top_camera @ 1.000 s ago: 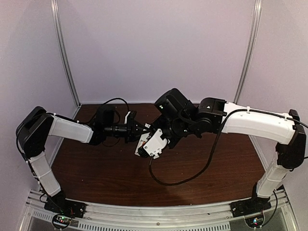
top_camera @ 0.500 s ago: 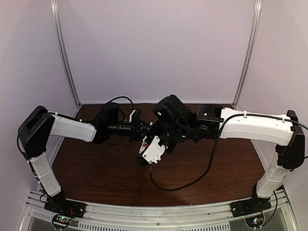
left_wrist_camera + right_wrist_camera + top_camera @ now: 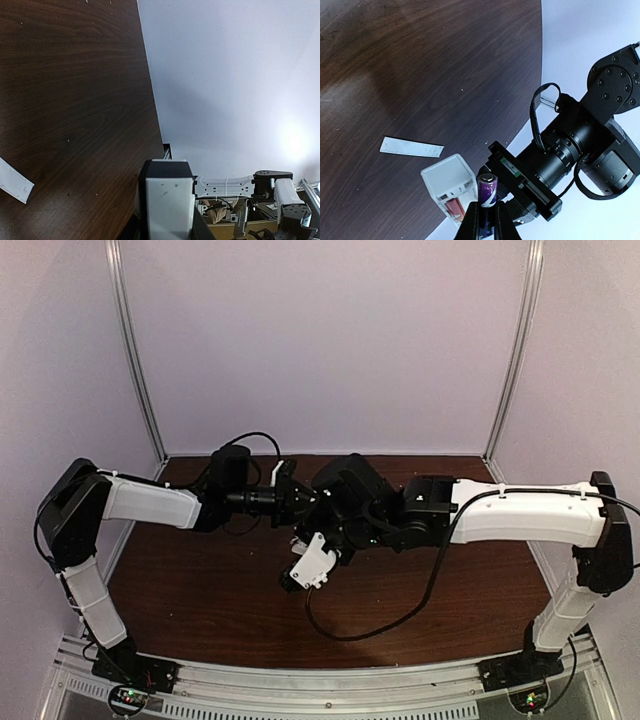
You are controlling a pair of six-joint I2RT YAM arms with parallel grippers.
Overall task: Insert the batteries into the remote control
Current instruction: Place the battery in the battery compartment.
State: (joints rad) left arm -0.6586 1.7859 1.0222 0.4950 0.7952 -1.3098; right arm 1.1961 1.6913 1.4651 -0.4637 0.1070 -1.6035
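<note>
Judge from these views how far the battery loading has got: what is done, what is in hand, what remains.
Done: the cover strip lies off on the table, and the red-orange battery appears seated in the remote control. In hand: the left end effector holds the remote, and the right end effector pinches the purple battery beside its open end. Left: seat the purple battery.

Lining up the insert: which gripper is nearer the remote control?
Left. The left gripper is clamped on the remote control; the right gripper holds the purple battery close beside its open end, contact unclear.
</note>
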